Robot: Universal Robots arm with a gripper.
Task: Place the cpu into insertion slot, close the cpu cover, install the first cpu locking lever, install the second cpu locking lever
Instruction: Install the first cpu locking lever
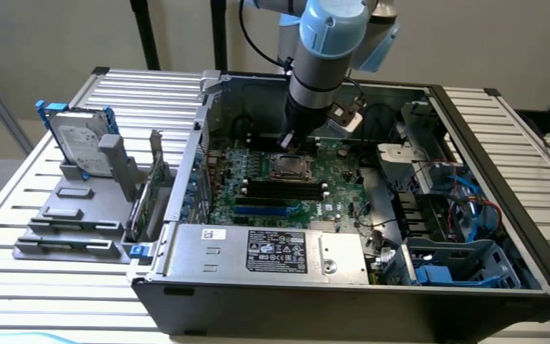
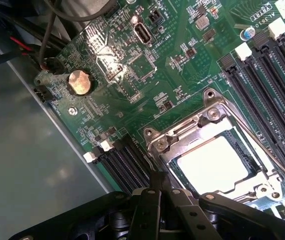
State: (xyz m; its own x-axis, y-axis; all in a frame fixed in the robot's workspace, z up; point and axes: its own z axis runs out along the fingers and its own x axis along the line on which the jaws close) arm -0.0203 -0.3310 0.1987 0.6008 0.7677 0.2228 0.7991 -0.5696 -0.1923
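The cpu [image 2: 212, 162] lies flat in the insertion slot [image 1: 289, 166], pale and square. It shows through the window of the silvery cpu cover [image 2: 192, 125], which lies down over it. A thin metal lever [image 2: 255, 137] runs along the cover's side nearest the long black memory slots. My gripper [image 2: 158, 181] is shut, with its black fingertips pressed together at the cover's edge and nothing visibly between them. In the exterior view the gripper [image 1: 288, 143] hangs inside the open computer case, just behind the socket.
The green motherboard [image 2: 132, 65] carries long black memory slots [image 2: 267, 85], a coin battery [image 2: 79, 82] and cables [image 2: 47, 30] near the grey case wall [image 2: 27, 150]. A power supply [image 1: 266, 251] sits in front, a blue drive cage [image 1: 457, 261] at the exterior view's right, and a hard drive [image 1: 79, 140] stands outside the case.
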